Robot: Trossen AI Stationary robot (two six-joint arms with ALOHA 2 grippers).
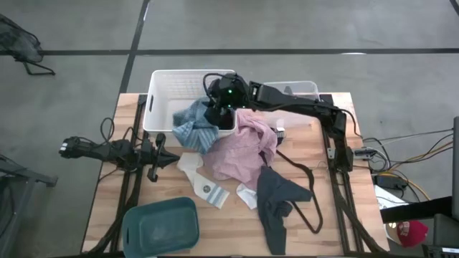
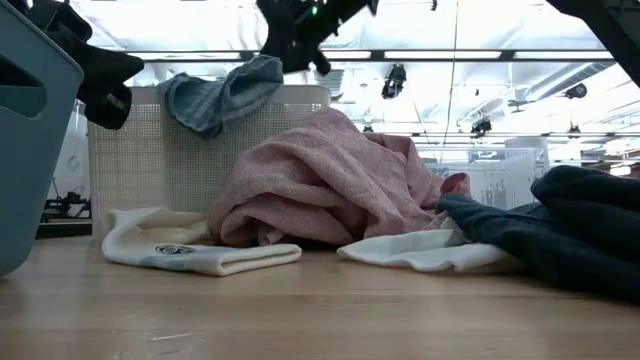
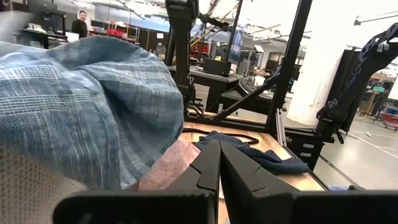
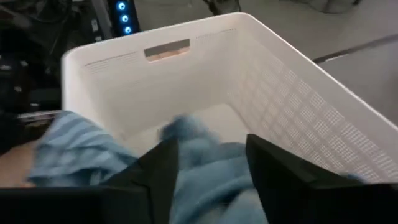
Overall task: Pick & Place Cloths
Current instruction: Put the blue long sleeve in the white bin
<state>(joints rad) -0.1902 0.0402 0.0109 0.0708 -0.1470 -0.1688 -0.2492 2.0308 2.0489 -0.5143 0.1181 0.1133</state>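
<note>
Soft striped blue shirt [image 1: 195, 129] is draped over the rim of the perforated white plastic basket [image 1: 161, 92], partly inside. Right gripper [image 4: 208, 165] is held above it, fingers parted, nothing gripped. Crumpled pink garment [image 1: 244, 147] lies beside. Left gripper [image 3: 219, 163] is closed, empty.

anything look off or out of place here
Yes: the blue-grey striped shirt is only half in the white basket. It hangs over the front rim, partly spilling down the outside beside the pink garment. The right gripper is above it, jaws apart.
</note>
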